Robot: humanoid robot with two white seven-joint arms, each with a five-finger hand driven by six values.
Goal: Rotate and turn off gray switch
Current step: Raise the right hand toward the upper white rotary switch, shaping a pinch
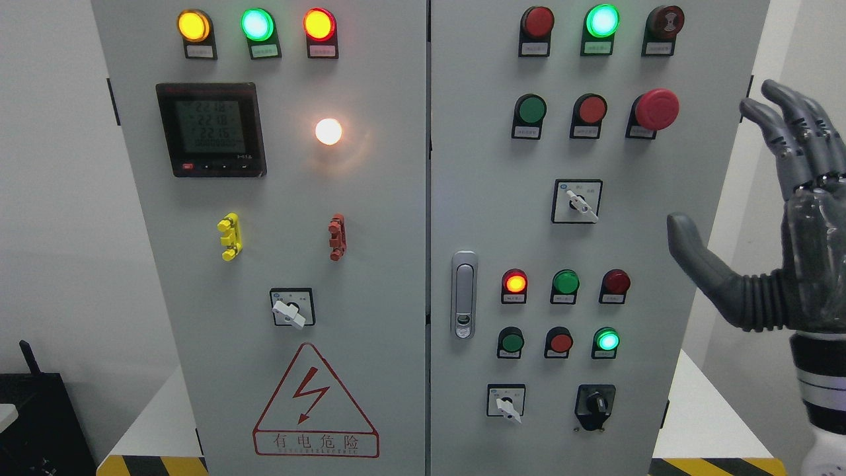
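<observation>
1. Facing the camera, a gray electrical cabinet [462, 218] with two doors is seen, studded with lamps, buttons and rotary switches.
2. Several gray-white rotary switches are mounted on it; which one the task means cannot be told for sure. The upper right switch [577, 201], set in a black-framed square plate on the right door, is taken as the gray switch: its pale lever is pointed down and to the right.
3. Similar switches are seen on the left door [291, 309] and low on the right door [507, 402], both levers also angled down-right. A black knob switch [595, 404] is fitted beside the lower one.
4. A red mushroom button [655, 109] is placed above and right of the upper right switch. A door latch [464, 294] is set at the right door's left edge.
5. On the left door a digital meter [211, 129], a lit white lamp [328, 131] and a red lightning warning triangle [316, 403] are shown.
6. White walls are seen behind; a yellow-black striped edge [152, 465] runs along the floor.
7. The right hand [780, 218] is raised at the picture's right, fingers spread wide, thumb out, nothing held. The upper right switch lies left of it, well apart, near thumb height.
</observation>
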